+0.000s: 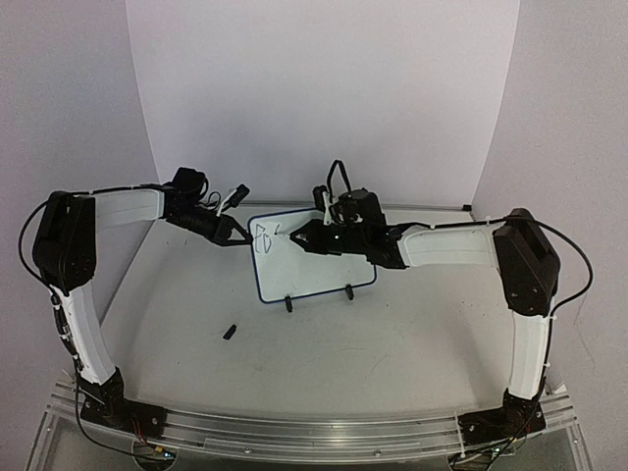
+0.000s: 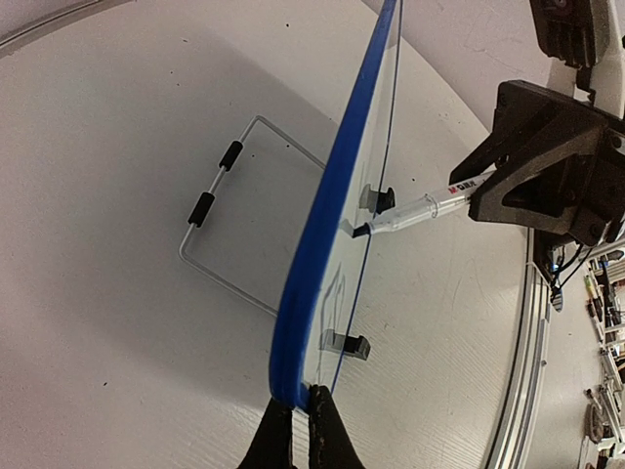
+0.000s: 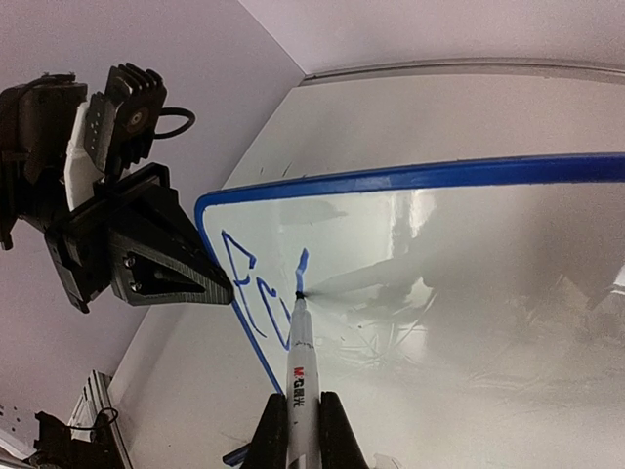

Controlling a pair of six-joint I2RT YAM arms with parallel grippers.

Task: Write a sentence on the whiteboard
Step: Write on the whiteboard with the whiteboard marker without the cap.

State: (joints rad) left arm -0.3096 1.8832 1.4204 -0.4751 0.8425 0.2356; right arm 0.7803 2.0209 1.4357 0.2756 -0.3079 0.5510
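White table — whiteboard on edge, long axis left-right

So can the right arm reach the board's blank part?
Probably yes: right gripper has the marker on the whiteboard, nothing covers the blank part; left gripper pinches only an edge.

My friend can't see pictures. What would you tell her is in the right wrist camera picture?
The right pincer holds a marker with its tip touching the whiteboard, beside the first blue strokes of the sentence. The left pincer grips the whiteboard's left edge.
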